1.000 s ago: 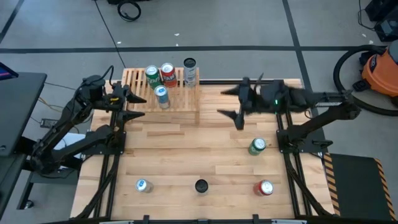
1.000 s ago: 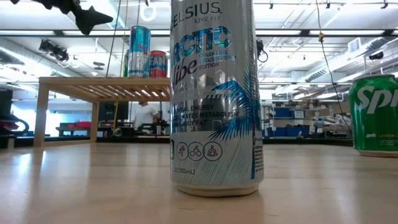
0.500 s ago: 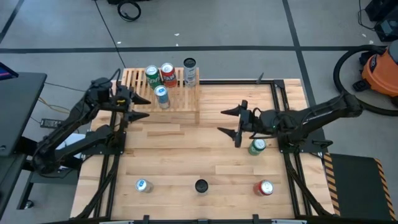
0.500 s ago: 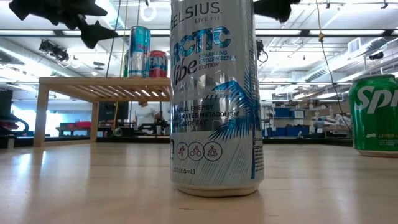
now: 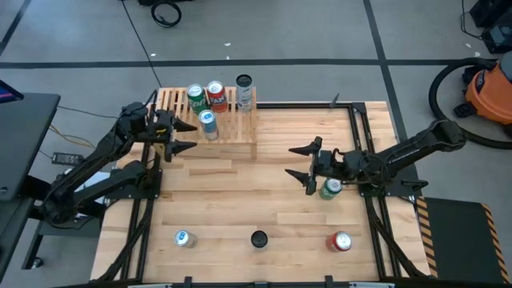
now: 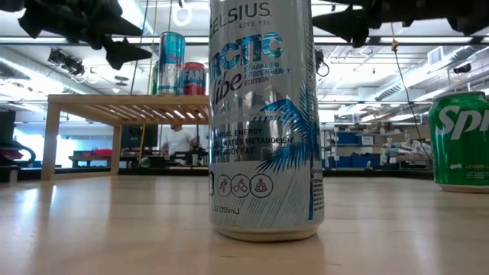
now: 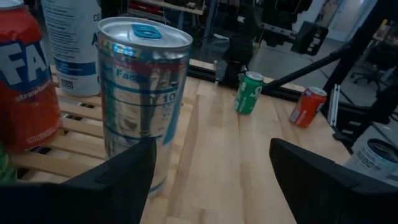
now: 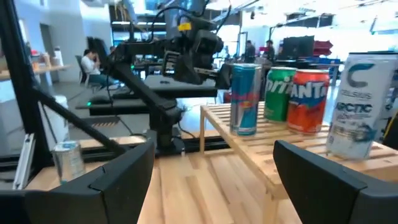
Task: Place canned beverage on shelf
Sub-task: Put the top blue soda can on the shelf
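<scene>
- Shelf (image 5: 210, 120): light-wood slatted rack at the far left of the table (image 5: 240, 200).
- On the shelf: green can (image 5: 196, 97), red can (image 5: 216, 95), tall silver can (image 5: 244, 92) in a far row; blue-and-silver can (image 5: 208, 123) nearer, standing upright.
- Left gripper (image 5: 182, 137): at the shelf's left near corner, fingers spread apart, holding nothing; the blue-and-silver can stands just beyond its fingertips, apart from them.
- Right gripper (image 5: 302, 162): over the right half of the table, fingers parted and empty, pointing left toward the shelf.
- Green Sprite can (image 5: 331, 188): upright on the table, just beside the right gripper's wrist on its near side.
- Near edge of the table, left to right: blue-topped can (image 5: 183, 238), tall Celsius can (image 5: 258, 238), red can by the right corner (image 5: 341, 241).
- Beyond the table: orange vacuum (image 5: 490, 92) on the floor at far right; a seated person (image 8: 94, 62) in the room behind.
</scene>
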Controlling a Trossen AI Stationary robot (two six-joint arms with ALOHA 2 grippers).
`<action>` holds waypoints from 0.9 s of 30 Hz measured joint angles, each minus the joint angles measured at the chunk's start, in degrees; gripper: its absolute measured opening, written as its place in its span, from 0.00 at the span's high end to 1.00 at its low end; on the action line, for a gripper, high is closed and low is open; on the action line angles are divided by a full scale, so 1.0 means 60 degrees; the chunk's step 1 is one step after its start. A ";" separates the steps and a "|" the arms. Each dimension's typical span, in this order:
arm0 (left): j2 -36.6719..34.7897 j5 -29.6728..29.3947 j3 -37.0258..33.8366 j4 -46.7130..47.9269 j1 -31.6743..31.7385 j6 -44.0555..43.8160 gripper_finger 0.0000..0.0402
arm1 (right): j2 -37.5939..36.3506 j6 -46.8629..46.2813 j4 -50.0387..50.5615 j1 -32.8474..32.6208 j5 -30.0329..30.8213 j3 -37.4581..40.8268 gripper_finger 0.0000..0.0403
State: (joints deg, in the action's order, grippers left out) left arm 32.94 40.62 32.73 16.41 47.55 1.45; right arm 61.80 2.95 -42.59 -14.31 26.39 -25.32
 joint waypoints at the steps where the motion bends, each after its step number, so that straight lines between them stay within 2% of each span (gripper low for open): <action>1: -0.0002 -0.0007 -0.0070 -0.0148 0.0000 -0.0098 0.22 | 0.0000 -0.0070 0.0021 0.0000 -0.0007 0.0085 0.16; 6: -0.0005 -0.0182 -0.0403 -0.0775 0.0000 -0.0144 0.22 | 0.0004 -0.0544 0.0157 0.0000 -0.0062 0.0472 0.16; 13: 0.0002 -0.1241 -0.0532 -0.0977 0.0000 -0.0130 0.22 | 0.0007 -0.0924 0.0190 0.0000 -0.0084 0.0915 0.16; 27: 0.0009 -0.1344 -0.0532 -0.0973 -0.0004 0.0552 0.22 | 0.0007 -0.1571 0.0191 0.0000 -0.0160 0.1561 0.16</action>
State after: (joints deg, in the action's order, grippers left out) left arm 32.99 32.56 29.54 10.57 47.53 4.76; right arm 61.84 -6.48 -41.45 -14.31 25.43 -15.95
